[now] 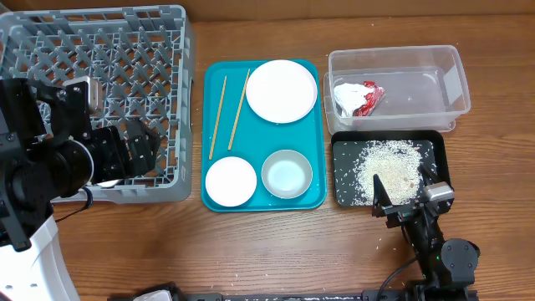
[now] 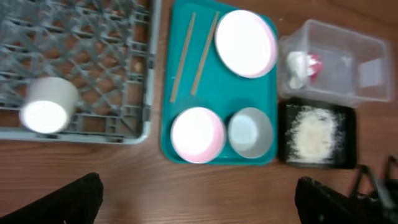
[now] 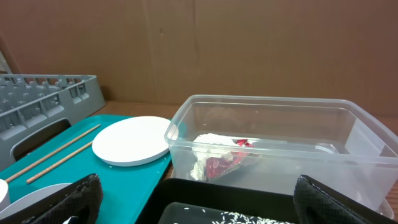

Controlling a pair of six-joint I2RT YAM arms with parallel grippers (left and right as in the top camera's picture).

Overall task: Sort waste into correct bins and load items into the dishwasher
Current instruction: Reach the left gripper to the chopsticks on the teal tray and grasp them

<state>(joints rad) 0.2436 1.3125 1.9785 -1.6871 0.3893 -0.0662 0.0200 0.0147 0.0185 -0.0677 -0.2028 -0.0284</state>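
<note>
A grey dish rack (image 1: 50, 50) stands at the back left with a white cup (image 1: 94, 94) lying in it; the cup also shows in the left wrist view (image 2: 46, 106). A teal tray (image 1: 322, 167) holds two chopsticks (image 1: 219, 117), a white plate (image 1: 281, 90), a small white bowl (image 1: 231, 181) and a grey bowl (image 1: 287, 174). A clear bin (image 1: 435, 67) holds a red and white wrapper (image 1: 358, 99). A black tray (image 1: 347, 150) holds loose rice (image 1: 386, 167). My left gripper (image 1: 142, 146) is open and empty over the rack's front edge. My right gripper (image 1: 404, 186) is open and empty at the black tray's front edge.
The wooden table (image 1: 251, 251) runs along the front. A brown cardboard wall (image 3: 249, 43) stands behind the bins. In the right wrist view the clear bin (image 3: 280, 143) and the plate (image 3: 132, 140) lie just ahead of the fingers.
</note>
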